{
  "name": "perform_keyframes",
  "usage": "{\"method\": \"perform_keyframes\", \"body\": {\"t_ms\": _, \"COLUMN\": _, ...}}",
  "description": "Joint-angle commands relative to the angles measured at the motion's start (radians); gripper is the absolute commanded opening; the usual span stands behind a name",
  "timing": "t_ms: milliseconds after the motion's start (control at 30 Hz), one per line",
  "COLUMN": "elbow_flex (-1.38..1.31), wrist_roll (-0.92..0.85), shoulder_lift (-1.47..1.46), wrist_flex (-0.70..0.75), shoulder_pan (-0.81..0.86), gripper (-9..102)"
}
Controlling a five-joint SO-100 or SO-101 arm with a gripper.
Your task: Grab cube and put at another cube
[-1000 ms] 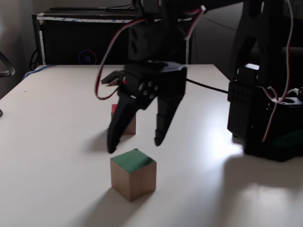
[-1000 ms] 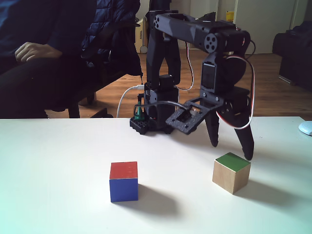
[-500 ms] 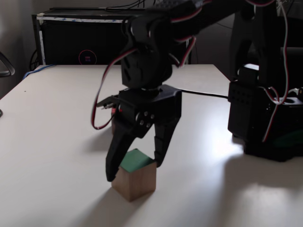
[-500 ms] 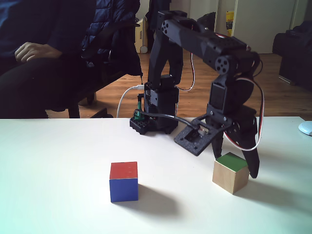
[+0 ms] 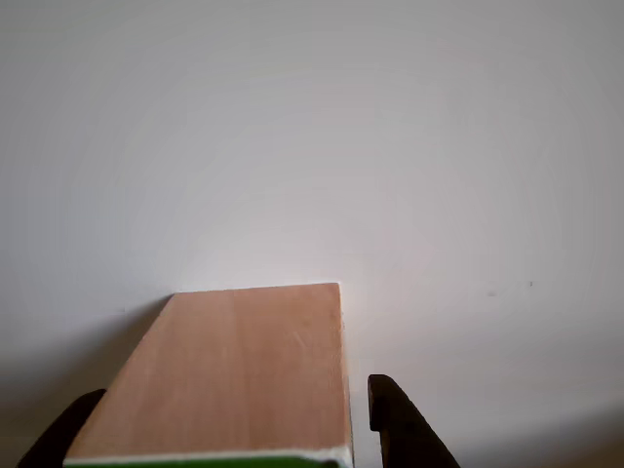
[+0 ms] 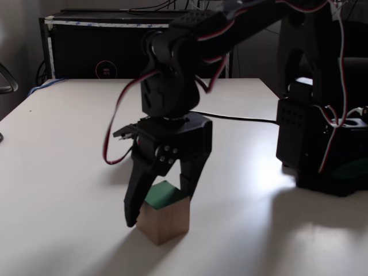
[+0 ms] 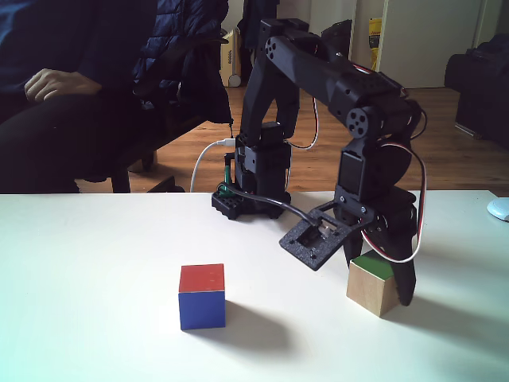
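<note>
**Straddling the wooden cube**

My hand [image 6: 156, 210] is lowered over the cube [image 6: 164, 217], one finger on each side of it and spread wide, gripping nothing yet (gaps show beside the wood in the other view [image 5: 234, 375]). I straddle it like this so that closing should pinch opposite faces squarely. It sits on the desk [image 7: 95, 334], green face up. Beyond it to the left in a fixed view waits another cube [image 7: 201, 296], well apart.

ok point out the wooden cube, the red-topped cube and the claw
wooden cube [image 7: 371, 290], fixed view, light-brown side face
red-topped cube [image 7: 202, 279], fixed view, red top face
claw [image 6: 157, 210], fixed view, midway between its fingertips, astride the wooden cube
</note>
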Motion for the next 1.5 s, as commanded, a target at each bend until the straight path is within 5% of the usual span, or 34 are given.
{"method": "perform_keyframes", "body": {"t_ms": 0, "elbow_flex": -0.015, "wrist_roll": 0.005, "shoulder_lift": 0.008, "wrist_flex": -0.021, "shoulder_pan": -0.003, "gripper": 34}}
{"method": "perform_keyframes", "body": {"t_ms": 333, "elbow_flex": 0.0, "wrist_roll": 0.018, "shoulder_lift": 0.029, "wrist_flex": -0.04, "shoulder_pan": 0.008, "gripper": 16}}
{"method": "perform_keyframes", "body": {"t_ms": 733, "elbow_flex": 0.003, "wrist_roll": 0.043, "shoulder_lift": 0.232, "wrist_flex": 0.038, "shoulder_pan": 0.054, "gripper": 14}}
{"method": "perform_keyframes", "body": {"t_ms": 1467, "elbow_flex": 0.101, "wrist_roll": -0.112, "shoulder_lift": 0.624, "wrist_flex": 0.192, "shoulder_pan": 0.58, "gripper": 15}}
